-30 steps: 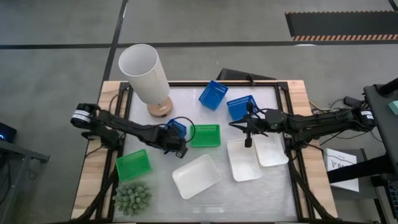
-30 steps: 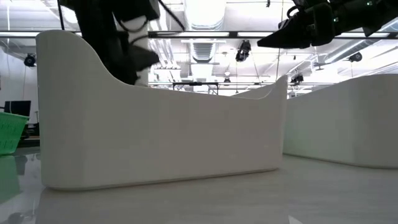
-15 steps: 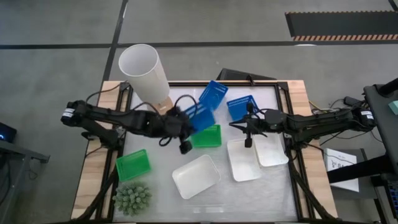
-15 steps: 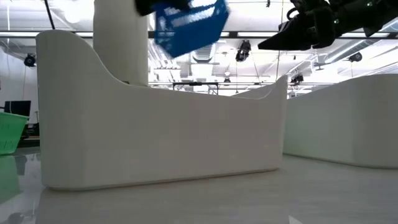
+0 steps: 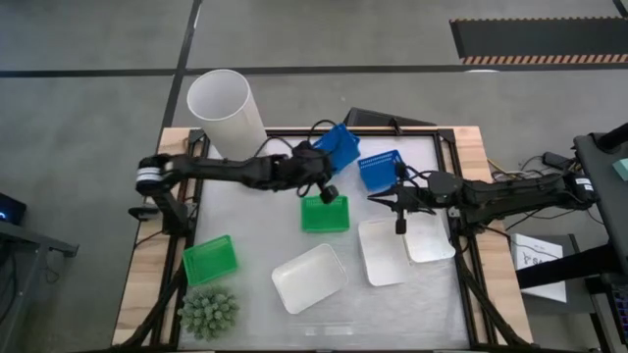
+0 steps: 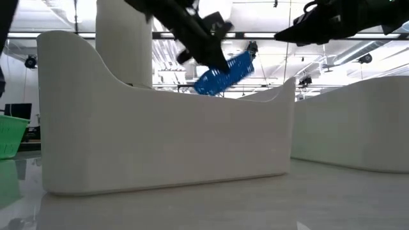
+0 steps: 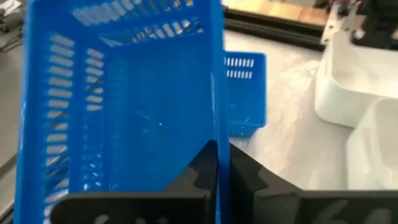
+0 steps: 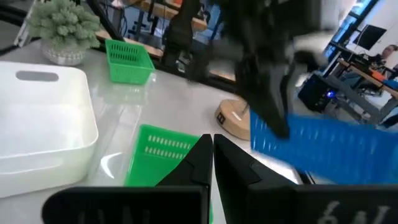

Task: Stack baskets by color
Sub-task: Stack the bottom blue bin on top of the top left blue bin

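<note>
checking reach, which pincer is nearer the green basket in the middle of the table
Left. The left pincer hangs just above the middle green basket's far edge, shut on a blue basket; the right pincer is off to its side.

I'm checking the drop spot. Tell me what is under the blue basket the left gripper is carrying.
The left gripper, shut on the carried blue basket, holds it tilted at the table's far side. Another blue basket sits beside it. The surface directly beneath is hidden by the basket.

A bright blue basket (image 7: 124, 106) with slotted mesh walls is pinched by the dark left gripper (image 7: 217, 163); a second blue mesh basket (image 7: 244, 93) sits just beyond it. Below that gripper lies a green mesh basket (image 5: 324, 213). Near the black right gripper (image 5: 398, 201) sit plain white baskets (image 5: 384, 251).
</note>
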{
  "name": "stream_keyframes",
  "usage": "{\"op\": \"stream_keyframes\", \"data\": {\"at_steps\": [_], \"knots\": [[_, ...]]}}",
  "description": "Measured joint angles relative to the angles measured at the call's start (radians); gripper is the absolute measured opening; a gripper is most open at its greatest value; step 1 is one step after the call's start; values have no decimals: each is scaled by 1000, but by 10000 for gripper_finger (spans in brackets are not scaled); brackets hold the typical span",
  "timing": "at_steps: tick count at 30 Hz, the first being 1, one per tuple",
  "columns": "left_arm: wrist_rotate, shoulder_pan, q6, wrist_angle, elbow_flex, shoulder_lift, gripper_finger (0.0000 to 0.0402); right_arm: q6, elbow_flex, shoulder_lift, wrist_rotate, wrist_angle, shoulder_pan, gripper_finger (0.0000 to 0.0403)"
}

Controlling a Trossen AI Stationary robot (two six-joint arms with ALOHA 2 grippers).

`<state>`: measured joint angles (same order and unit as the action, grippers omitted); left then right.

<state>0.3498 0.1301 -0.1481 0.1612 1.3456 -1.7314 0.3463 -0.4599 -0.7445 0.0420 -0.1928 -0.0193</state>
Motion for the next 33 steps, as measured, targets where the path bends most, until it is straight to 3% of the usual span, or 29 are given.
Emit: {"op": "stream_keyframes", "data": {"at_steps": [10,25,33], "knots": [[11,51,0,-151,4,-134,0,-10,11,2,2,1,0,9],[18,86,-3,-199,3,-157,2,-13,11,3,2,-5,0,9],[24,105,-29,-213,-8,-162,59,-19,11,3,2,-5,0,9]]}}
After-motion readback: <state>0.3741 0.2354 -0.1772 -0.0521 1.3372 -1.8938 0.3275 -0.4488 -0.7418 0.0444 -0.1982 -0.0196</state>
